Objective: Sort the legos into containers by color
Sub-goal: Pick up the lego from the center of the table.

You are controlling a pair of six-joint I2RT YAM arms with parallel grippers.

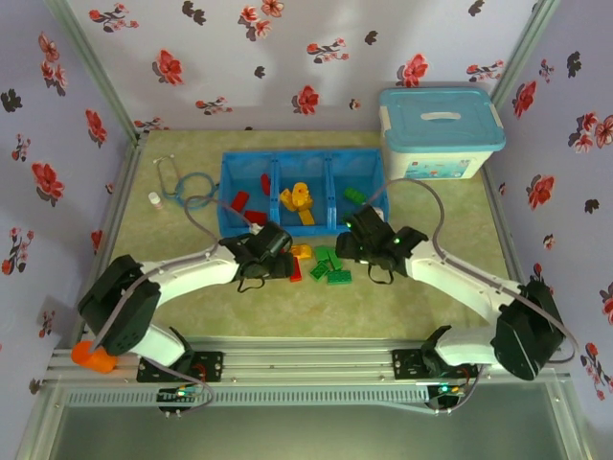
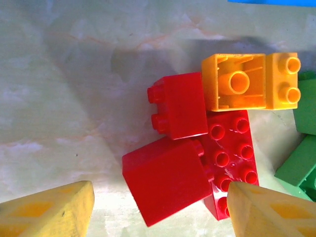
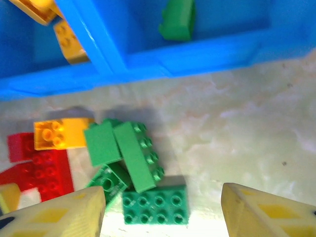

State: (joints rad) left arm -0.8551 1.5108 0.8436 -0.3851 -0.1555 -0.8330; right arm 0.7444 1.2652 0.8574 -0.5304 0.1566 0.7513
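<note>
L gripper point(image 2: 158, 210) spread, empty; red legos point(image 2: 165, 185) framed btw tips | R gripper point(image 3: 163, 207) spread, empty; flat green brick point(image 3: 155, 208) framed btw tips, long axis along finger line | both seen just short of tray point(image 3: 163, 61) wall

legos point(image 1: 330, 268): red/orange/green heap just before containers point(image 1: 227, 187) | few bricks inside
</note>
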